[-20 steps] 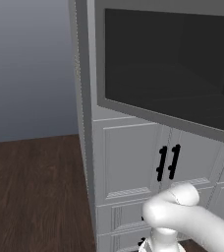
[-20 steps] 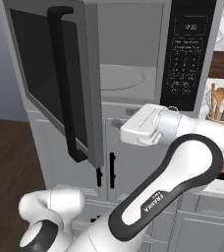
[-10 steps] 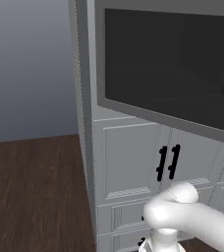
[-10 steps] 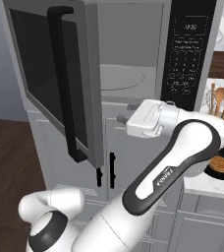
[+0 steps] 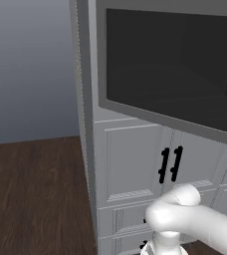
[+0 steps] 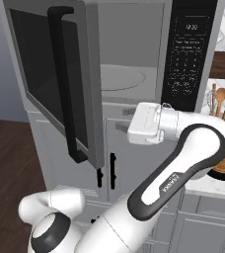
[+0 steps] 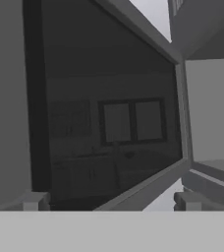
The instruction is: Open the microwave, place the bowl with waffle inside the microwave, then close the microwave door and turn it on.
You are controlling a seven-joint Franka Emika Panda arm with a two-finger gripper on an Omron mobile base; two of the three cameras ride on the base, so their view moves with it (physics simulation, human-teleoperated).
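Glass-fronted microwave door (image 6: 55,79) swung open — tool (image 6: 122,120) spread wide, holding nothing.

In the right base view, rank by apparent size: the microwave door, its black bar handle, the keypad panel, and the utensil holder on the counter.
1. microwave door
2. keypad panel and black bar handle look close; the handle is nearer the camera, so unranked
3. utensil holder

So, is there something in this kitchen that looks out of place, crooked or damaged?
Nothing stands out. The microwave door hangs wide open on its hinges, straight, with its black handle intact. The microwave cavity looks clean, and the open gripper sits in front of it, holding nothing.
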